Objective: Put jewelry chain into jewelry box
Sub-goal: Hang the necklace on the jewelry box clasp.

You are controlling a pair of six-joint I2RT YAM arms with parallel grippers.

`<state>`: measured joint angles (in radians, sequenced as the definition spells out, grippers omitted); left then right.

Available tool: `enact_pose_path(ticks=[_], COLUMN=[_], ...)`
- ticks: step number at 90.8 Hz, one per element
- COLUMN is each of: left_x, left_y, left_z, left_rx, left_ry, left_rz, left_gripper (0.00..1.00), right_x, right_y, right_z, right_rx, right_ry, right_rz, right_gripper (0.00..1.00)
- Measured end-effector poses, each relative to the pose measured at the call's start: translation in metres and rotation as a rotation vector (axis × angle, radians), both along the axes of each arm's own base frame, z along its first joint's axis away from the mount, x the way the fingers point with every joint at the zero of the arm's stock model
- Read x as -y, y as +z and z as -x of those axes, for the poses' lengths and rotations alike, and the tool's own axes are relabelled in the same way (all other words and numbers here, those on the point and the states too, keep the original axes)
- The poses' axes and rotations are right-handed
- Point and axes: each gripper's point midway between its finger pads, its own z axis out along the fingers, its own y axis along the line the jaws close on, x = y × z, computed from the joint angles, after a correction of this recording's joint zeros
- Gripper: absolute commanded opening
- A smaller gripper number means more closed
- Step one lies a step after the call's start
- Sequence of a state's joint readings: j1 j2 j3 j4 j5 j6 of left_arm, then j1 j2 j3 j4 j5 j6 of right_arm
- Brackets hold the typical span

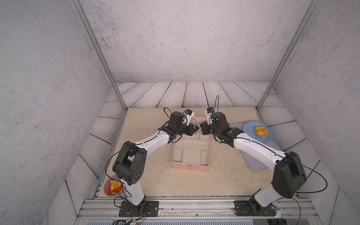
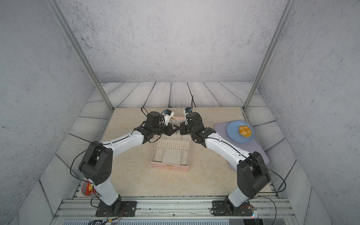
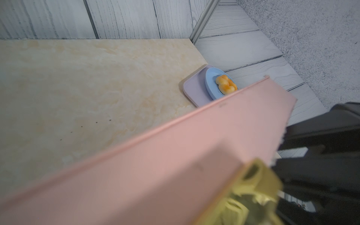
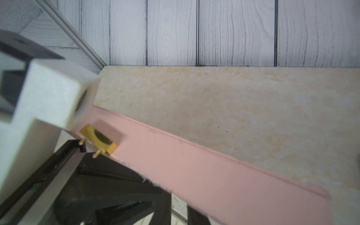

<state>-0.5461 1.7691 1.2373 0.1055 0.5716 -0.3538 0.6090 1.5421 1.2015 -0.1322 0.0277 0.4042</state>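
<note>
**Box open, both claws at the raised lid, chain not clearly in view**

At the counter's near-left corner, a pale round bowl (image 1: 106, 191) holds a red-and-yellow snack packet (image 1: 115, 187), which has no part in this job. Toward the far middle, the left claw (image 1: 194, 130) is clenched tight just beside the lid's upper edge. Whether it pinches anything I cannot tell.

The pale pink rectangular jewelry box (image 1: 190, 168) lies open mid-counter, its cream ring slots and dotted panel bare. Its pink lid (image 3: 175, 155) tilts up at the far side, and a gold clasp (image 4: 99, 140) sits on the lid's edge.

The very fine metallic jewelry chain is too thin to pick out. Faint thin marks (image 1: 197, 136) in the far compartment, below the claws, may be it. I judge the opening done and the placing unconfirmed.

The right claw (image 1: 203, 129) faces the left one, almost touching it. It gapes slightly; what it touches, I cannot tell.

At the right edge, a round blue plate (image 1: 247, 126) of orange-yellow food rests on a lilac mat (image 1: 259, 161).
</note>
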Motion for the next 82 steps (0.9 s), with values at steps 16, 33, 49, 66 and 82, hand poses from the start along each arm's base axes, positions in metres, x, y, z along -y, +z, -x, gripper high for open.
enact_pose_path(ticks=[16,33,49,66,82], left_x=[0.001,0.003,0.006,0.008,0.014], left_y=[0.012,0.035,0.052,0.058,0.069], left_z=[0.007,0.013,0.015,0.018,0.022], left_rx=[0.01,0.037,0.052,0.048,0.061], left_ry=[-0.039,-0.074,-0.096,-0.117,-0.139], left_rz=[0.001,0.021,0.043,0.054,0.07], left_gripper=[0.0,0.0,0.0,0.0,0.0], right_x=[0.01,0.014,0.011,0.002,-0.004], right_y=[0.008,0.003,0.001,0.004,-0.011], right_z=[0.011,0.015,0.018,0.021,0.027], right_rx=[0.047,0.062,0.063,0.079,0.1], right_ry=[0.005,0.013,0.042,0.101,0.153], right_rz=[-0.014,-0.011,-0.016,-0.034,-0.044], right_gripper=[0.24,0.25,0.24,0.24,0.27])
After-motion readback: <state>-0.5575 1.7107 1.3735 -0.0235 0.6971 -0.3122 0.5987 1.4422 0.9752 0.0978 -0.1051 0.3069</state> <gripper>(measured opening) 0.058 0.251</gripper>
